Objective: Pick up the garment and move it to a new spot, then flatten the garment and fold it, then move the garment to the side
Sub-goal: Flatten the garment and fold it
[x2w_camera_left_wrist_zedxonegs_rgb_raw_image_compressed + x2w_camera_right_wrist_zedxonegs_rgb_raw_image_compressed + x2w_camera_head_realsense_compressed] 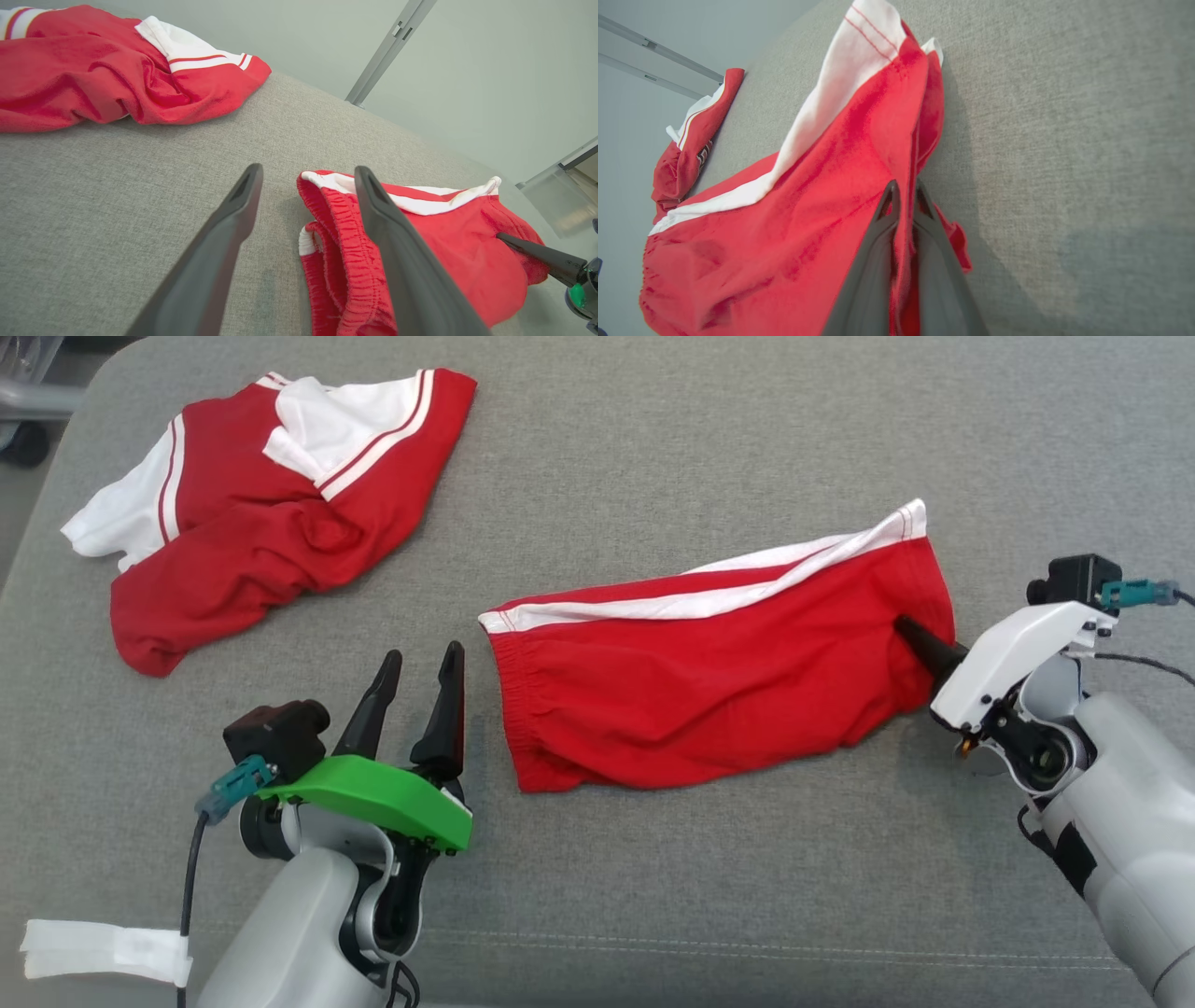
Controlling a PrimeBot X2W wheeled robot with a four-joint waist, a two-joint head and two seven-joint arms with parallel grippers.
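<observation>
Green-shrouded left gripper hangs spread, just beside the elastic waistband of the red shorts with a white side stripe, which lie rumpled in the middle of the grey fabric-covered bench. The right gripper, pressed together, pinches the leg-hem end. The cloth looks soft and light and will likely sag, so a second hold at the waistband should help. Open room lies beyond and rightward; a crumpled red-and-white garment crowds the far-left edge.
</observation>
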